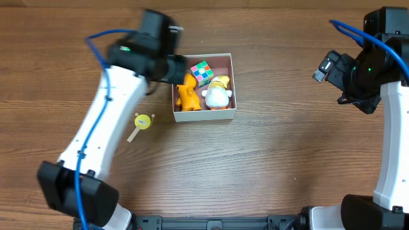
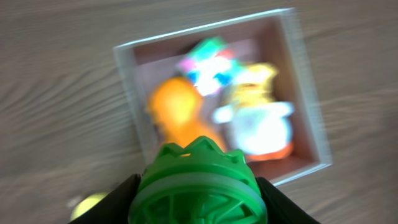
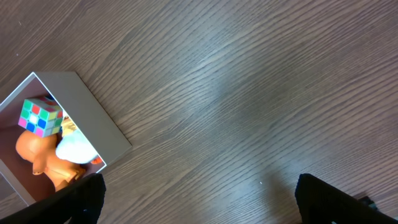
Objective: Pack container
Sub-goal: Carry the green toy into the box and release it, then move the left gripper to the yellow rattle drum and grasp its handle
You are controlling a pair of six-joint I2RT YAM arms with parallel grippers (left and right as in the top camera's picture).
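Observation:
The container (image 1: 225, 59) is a white-walled box with a pinkish-brown inside; it also shows in the left wrist view (image 2: 126, 74) and the right wrist view (image 3: 93, 118). Inside lie an orange toy (image 1: 187, 92), a colourful cube (image 1: 201, 72) and a white and yellow figure (image 1: 218, 94). My left gripper (image 2: 198, 199) is shut on a green ridged toy (image 2: 198, 186) and holds it above the container's left edge. In the overhead view the left gripper (image 1: 177, 69) hides the green toy. My right gripper (image 3: 199, 199) is open and empty over bare table, far right of the container.
A small yellow toy with a tan handle (image 1: 142, 123) lies on the table to the left of the container, beside the left arm. Its yellow blur shows in the left wrist view (image 2: 87, 204). The table is dark wood.

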